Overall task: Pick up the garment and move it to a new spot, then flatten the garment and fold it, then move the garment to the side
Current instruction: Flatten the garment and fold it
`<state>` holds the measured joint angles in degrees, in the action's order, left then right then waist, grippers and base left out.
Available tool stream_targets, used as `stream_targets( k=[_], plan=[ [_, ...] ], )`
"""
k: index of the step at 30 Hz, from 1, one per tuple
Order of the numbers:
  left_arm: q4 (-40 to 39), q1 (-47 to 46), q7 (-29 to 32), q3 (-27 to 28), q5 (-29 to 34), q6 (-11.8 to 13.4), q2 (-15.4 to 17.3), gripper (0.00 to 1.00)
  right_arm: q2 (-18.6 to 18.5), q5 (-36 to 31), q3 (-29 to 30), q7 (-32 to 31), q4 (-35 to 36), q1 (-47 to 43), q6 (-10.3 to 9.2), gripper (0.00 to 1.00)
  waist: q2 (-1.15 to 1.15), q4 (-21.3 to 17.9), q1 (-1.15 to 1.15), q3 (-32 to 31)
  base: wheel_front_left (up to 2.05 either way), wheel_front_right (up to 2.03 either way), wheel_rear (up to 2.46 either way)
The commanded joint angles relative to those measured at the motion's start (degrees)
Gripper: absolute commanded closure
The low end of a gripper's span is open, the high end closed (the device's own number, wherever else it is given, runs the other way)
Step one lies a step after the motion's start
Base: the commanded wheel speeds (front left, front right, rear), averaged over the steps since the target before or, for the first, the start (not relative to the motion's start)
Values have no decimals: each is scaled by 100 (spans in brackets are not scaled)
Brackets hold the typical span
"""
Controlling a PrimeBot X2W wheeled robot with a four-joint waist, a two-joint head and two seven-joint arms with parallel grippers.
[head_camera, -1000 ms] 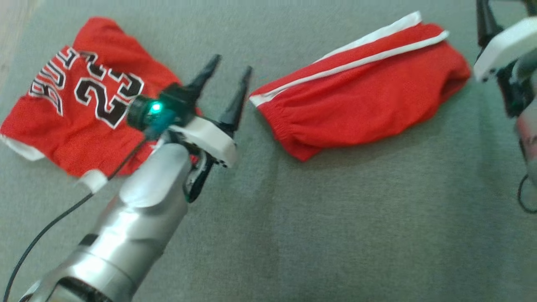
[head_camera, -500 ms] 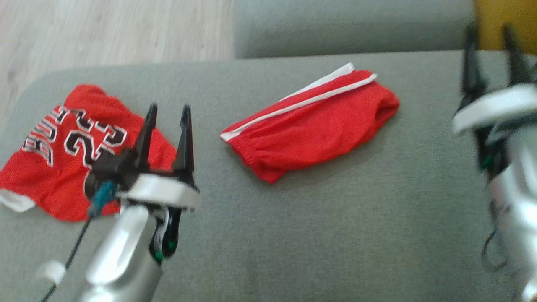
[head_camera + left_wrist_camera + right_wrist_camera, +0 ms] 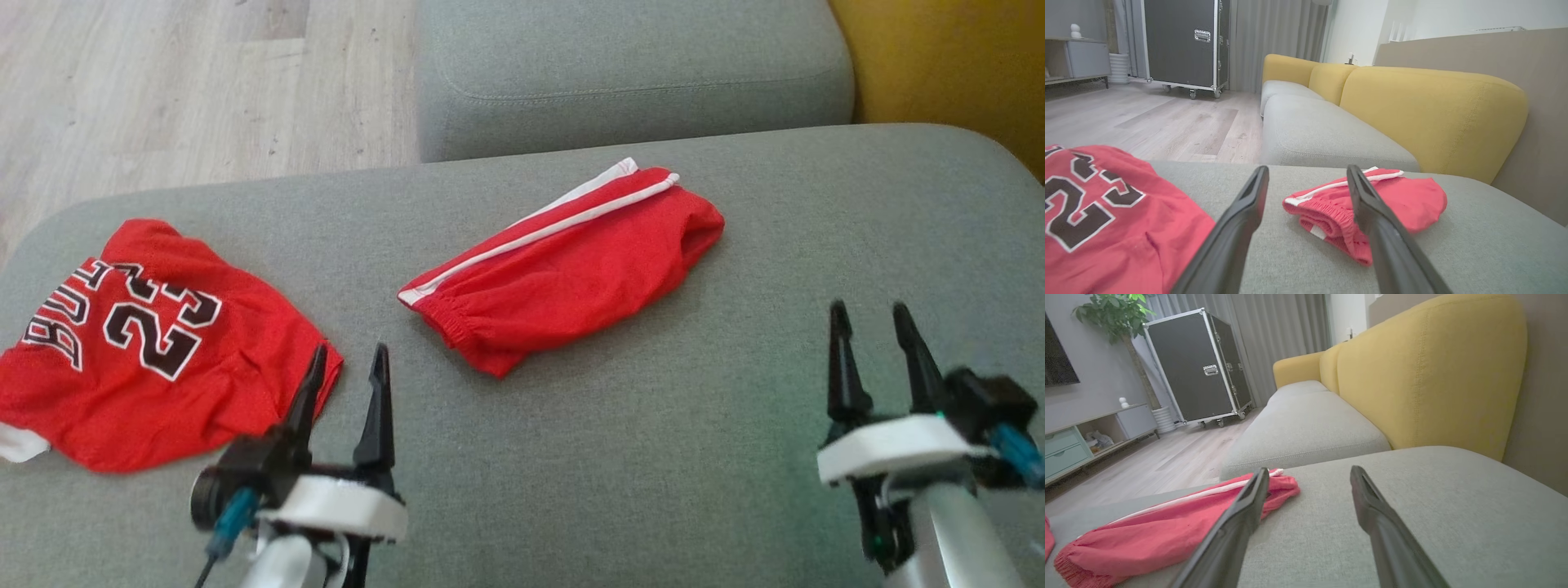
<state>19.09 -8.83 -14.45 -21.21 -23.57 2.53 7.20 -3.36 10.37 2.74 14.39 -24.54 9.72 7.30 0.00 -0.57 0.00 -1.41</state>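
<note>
Grey seat cushion (image 3: 735,457) bearing two red garments, with both grippers poised over its front edge.

The numbered jersey (image 3: 220,392) lies rumpled at the cushion's left end. The shorts (image 3: 571,278), red with white side stripes, lie folded near the cushion's middle, toward its back edge. We take the shorts to be the garment in hand, since they sit between the two arms and look folded but not yet set aside. This is a judgement, as the task names no garment.

Their long axis runs on a diagonal. The gathered waistband end points to the cushion's front-left and the rounded far end to its back-right.

The left gripper (image 3: 349,351) stands at the cushion's front-left with its fingers spread wide and nothing between them. We judge it the nearer arm, because the waistband end lies just ahead and to its right. The right gripper (image 3: 868,309), at the cushion's front-right, is likewise spread wide and empty. It stands well apart from the shorts' far end.

Hard to make out:
- How many layers the shorts hold.
- Whether the left gripper's outer finger touches the jersey's near corner or merely overlaps it in the head view.
- How high either gripper hangs above the cushion.

The picture's left edge cuts off the jersey's left margin.
</note>
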Motion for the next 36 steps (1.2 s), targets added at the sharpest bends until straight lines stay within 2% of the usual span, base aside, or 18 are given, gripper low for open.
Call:
stream_targets(
  k=[1, 9, 15, 20, 24, 26, 31, 36],
  plan=[
    [-255, -53, -54, 371, 109, -59, -17, 0, 28, 38, -72, 61, 294, 69, 19, 0, 0, -13, 0, 12, 0, 0, 0],
    [-401, 395, -54, 926, 512, -326, -242, 0, 46, 229, -316, 61, 525, -351, 19, 0, 0, -35, 0, 39, 0, 0, 0],
    [-468, 396, -54, 1054, 703, -487, -344, 0, 47, 234, -287, 61, 571, -309, 19, 0, 0, 33, 0, 91, 0, 0, 0],
    [-648, 229, -54, 1028, 940, -582, -398, 0, 47, 111, -183, -10, 628, -28, 19, 0, 0, 234, 0, 383, 0, 0, 0],
    [-744, 42, -54, 938, 1066, -652, -418, 0, 47, 14, 29, -315, 593, 502, 19, 0, 0, 460, 0, 771, 0, 0, 0],
    [-734, -81, -54, 875, 1094, -681, -423, 0, 47, -58, 167, -535, 466, 868, 19, 0, 0, 596, 0, 973, 0, 0, 0],
    [-668, -508, -54, 539, 959, -720, -430, 0, 13, -228, 830, -1312, -486, 2085, 19, 0, 0, 1059, 0, 1483, 0, 0, 0],
    [-669, -809, -54, 252, 781, -651, -431, 0, -248, -433, 1400, -1780, -1574, 2985, 19, 0, 0, 1420, 0, 1768, 0, 0, 0]
  ],
)
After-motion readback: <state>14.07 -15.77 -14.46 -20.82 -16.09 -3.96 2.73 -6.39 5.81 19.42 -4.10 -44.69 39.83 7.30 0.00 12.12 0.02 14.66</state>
